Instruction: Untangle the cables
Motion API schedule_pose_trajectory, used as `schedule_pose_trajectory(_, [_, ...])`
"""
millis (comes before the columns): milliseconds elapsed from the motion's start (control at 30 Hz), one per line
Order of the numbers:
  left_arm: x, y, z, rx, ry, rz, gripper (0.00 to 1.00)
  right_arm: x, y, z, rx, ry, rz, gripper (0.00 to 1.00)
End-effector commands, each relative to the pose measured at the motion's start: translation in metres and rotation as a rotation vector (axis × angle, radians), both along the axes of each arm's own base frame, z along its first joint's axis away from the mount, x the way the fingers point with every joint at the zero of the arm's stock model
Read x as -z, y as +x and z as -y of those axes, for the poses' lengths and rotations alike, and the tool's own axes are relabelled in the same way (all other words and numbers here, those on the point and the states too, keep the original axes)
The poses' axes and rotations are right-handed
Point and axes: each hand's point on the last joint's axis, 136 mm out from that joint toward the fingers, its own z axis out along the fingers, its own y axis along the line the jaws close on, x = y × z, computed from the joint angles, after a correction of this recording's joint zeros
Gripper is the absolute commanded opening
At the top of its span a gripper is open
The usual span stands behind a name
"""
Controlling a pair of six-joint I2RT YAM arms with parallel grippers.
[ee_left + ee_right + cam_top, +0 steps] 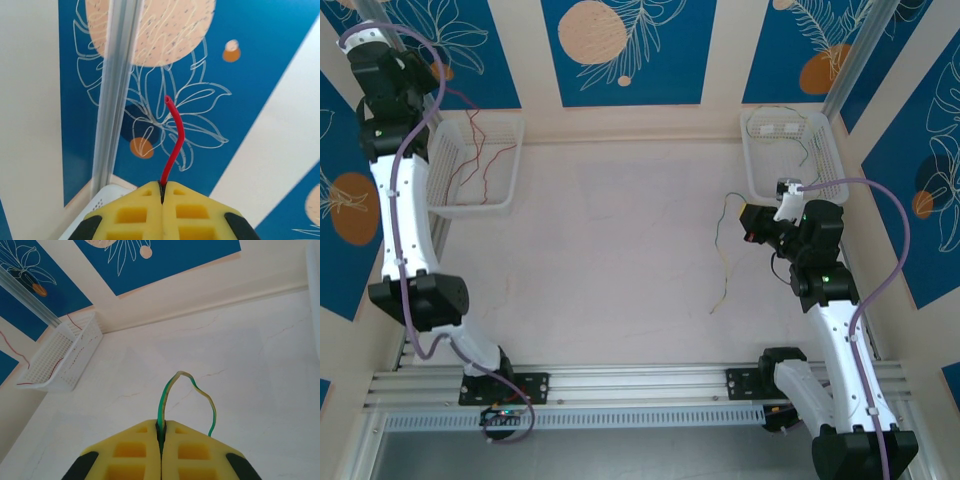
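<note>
Sorting 2 cables: the left gripper (162,186), jaws clamped on a red cable (175,145) above the left basket (505,205), should lower before releasing, while the right gripper (161,426), jaws pinching a yellow-green cable (197,390) trailing over the table (620,250), should lift its tail clear before moving toward the right basket (757,170).

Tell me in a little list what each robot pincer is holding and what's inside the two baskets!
Left pincer: shut on a red wire, lifted high
Right pincer: shut on a yellow-green wire, above the table
Left basket: red wires inside
Right basket: pale wires inside
</note>
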Motion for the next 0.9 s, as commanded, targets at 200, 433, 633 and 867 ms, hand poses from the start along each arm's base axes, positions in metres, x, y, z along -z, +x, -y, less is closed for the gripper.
schedule_pose_trajectory(200, [0.065,0.066,-0.033,0.032,0.028,-0.135,0.00,-0.003,-0.013,-0.006,-0.049,-0.033,0.018,0.00])
schedule_pose_trajectory(433, [0.139,0.106,-0.037,0.078,0.009,-0.277,0.00,-0.010,-0.019,-0.005,-0.043,-0.043,0.042,0.00])
schedule_pose_trajectory(633, [0.214,0.117,-0.026,0.131,-0.077,-0.418,0.00,-0.015,-0.021,-0.007,-0.057,-0.047,0.048,0.00])
schedule_pose_trajectory(867, [0.268,0.088,-0.042,-0.063,-0.101,-0.522,0.10,-0.018,-0.021,-0.008,-0.067,-0.058,0.065,0.00])
